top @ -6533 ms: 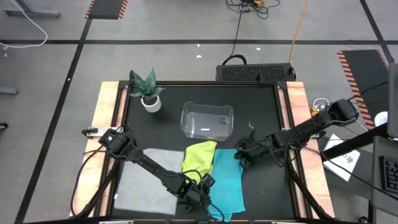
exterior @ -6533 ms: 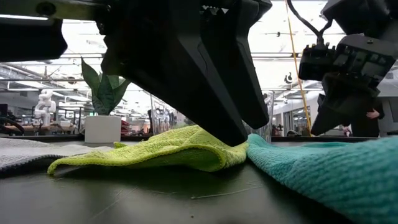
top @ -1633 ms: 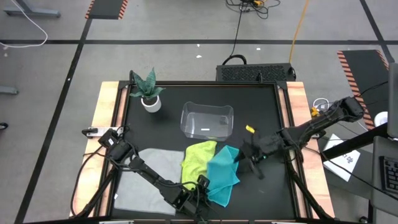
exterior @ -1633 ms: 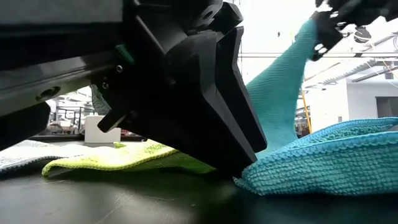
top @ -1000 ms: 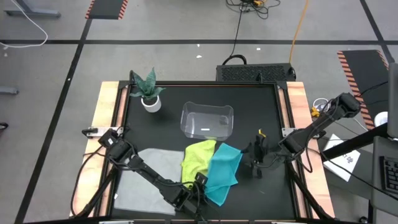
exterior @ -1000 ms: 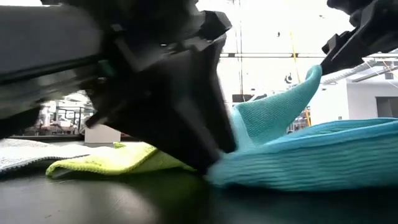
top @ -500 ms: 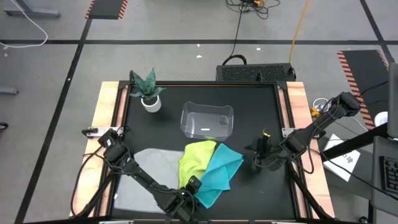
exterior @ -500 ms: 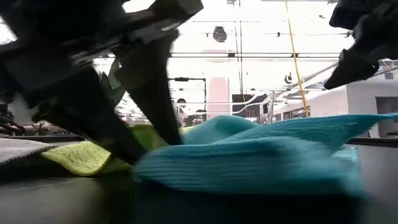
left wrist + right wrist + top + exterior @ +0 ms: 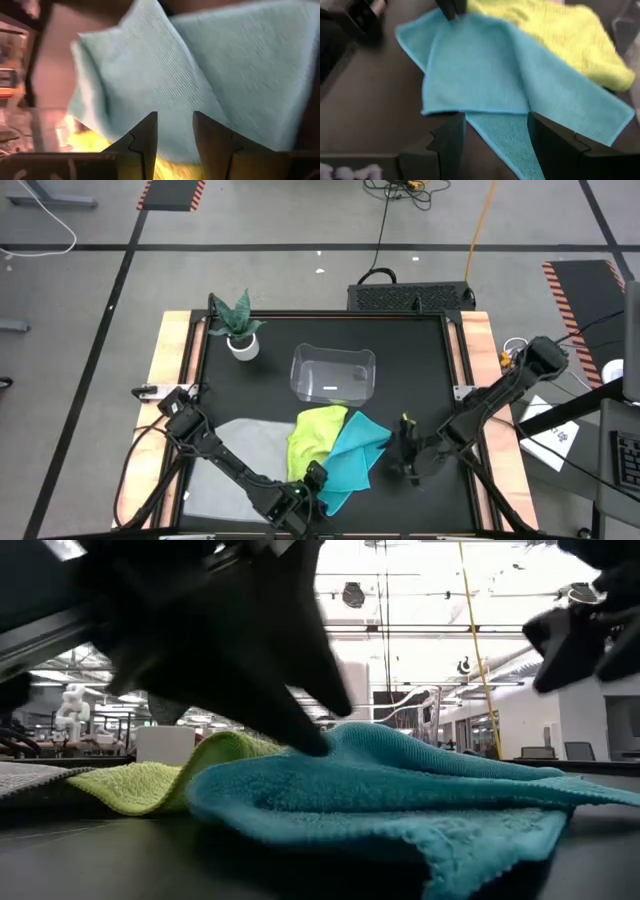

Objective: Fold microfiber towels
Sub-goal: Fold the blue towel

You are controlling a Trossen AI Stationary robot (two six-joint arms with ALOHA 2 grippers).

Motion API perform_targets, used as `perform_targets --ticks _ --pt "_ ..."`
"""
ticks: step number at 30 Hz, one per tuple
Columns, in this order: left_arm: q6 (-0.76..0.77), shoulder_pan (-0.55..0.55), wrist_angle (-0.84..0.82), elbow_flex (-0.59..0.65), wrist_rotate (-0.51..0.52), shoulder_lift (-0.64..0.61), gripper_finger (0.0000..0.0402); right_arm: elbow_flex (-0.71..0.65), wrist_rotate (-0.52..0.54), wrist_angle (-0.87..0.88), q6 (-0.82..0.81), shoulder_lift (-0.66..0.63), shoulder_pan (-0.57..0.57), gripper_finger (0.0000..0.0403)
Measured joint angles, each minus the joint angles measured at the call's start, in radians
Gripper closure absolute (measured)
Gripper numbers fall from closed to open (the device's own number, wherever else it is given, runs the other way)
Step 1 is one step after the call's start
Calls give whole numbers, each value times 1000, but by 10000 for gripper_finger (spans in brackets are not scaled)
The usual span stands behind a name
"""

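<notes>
Grey floor [image 9: 80, 290] w/ black lines, hazard-striped mats [image 9: 170, 192]; bright ceiling lights.

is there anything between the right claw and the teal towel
Nothing visible. The right claw hangs open just right of the teal towel, with nothing between them. The yellow-green towel and clear bin lie off that path.

Teal towel [image 9: 350, 455]: no longer spread flat beside the yellow-green towel [image 9: 312, 435]; now folded over into a smaller, skewed diamond overlapping its edge.
Right gripper [image 9: 410, 465]: lets go of the lifted teal corner, jaws apart, pulled back beside the towel.
Left gripper [image 9: 308, 492]: shifts left along the front edge.
</notes>
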State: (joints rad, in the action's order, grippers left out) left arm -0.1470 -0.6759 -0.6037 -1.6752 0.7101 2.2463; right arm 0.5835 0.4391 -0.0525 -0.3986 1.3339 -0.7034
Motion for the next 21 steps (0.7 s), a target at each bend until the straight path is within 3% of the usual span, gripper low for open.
perform_targets --ticks 5,10,12,16,21 --pt "-62 4 125 -2 -15 -13 275 0 0 -35 -26 88 20 195" --pt "-68 12 297 -3 -149 -14 275 0 0 -60 -34 132 55 195" --pt "-34 28 295 -4 -210 -14 275 0 0 -64 -37 137 68 195" --pt "42 61 295 -3 -213 -14 275 0 1 -64 -53 137 86 195" --pt "135 94 275 -3 -312 -5 275 0 0 -64 -53 137 95 195"
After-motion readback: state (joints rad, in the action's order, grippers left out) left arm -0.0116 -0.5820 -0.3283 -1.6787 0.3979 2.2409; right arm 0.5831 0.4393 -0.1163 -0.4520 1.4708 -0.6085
